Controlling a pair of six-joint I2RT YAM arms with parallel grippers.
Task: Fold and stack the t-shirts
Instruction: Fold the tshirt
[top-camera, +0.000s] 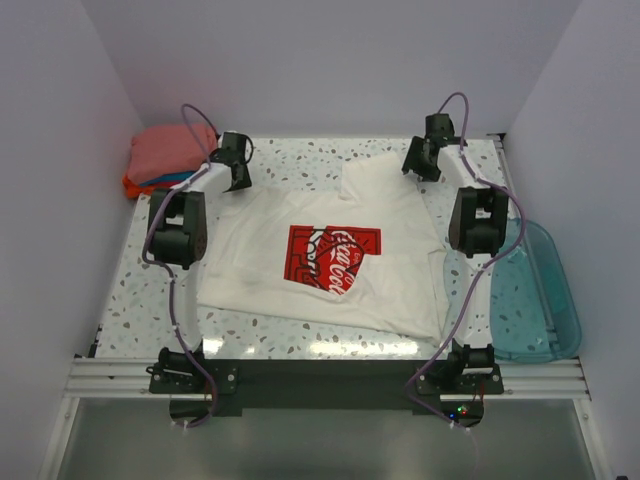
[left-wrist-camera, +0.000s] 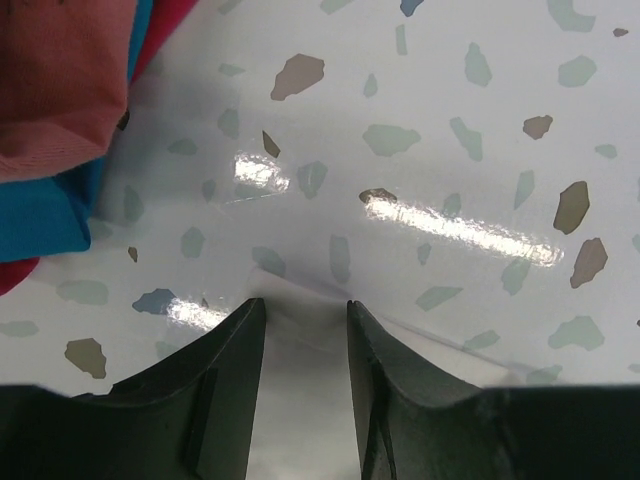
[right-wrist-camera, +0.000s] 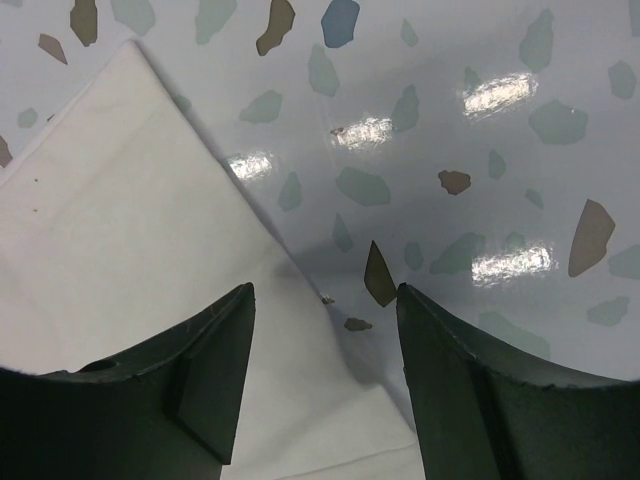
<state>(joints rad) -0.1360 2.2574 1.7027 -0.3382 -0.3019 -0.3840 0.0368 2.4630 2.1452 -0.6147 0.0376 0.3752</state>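
A white t-shirt (top-camera: 300, 215) with a red chest print (top-camera: 335, 258) lies spread on the speckled table, partly folded at its far right. My left gripper (top-camera: 235, 160) is at its far-left corner. In the left wrist view the left gripper (left-wrist-camera: 305, 305) is open, and the shirt's corner (left-wrist-camera: 300, 400) lies between the fingers. My right gripper (top-camera: 425, 155) is at the far-right edge. The right gripper (right-wrist-camera: 325, 290) is open and straddles the white cloth's edge (right-wrist-camera: 120, 220). A folded stack (top-camera: 170, 155) sits back left, with salmon-pink (left-wrist-camera: 60, 80) above teal (left-wrist-camera: 40, 220).
A translucent teal plastic bin (top-camera: 530, 290) rests at the table's right edge, beside the right arm. White walls close in the left, back and right sides. The arm bases stand on the rail at the near edge.
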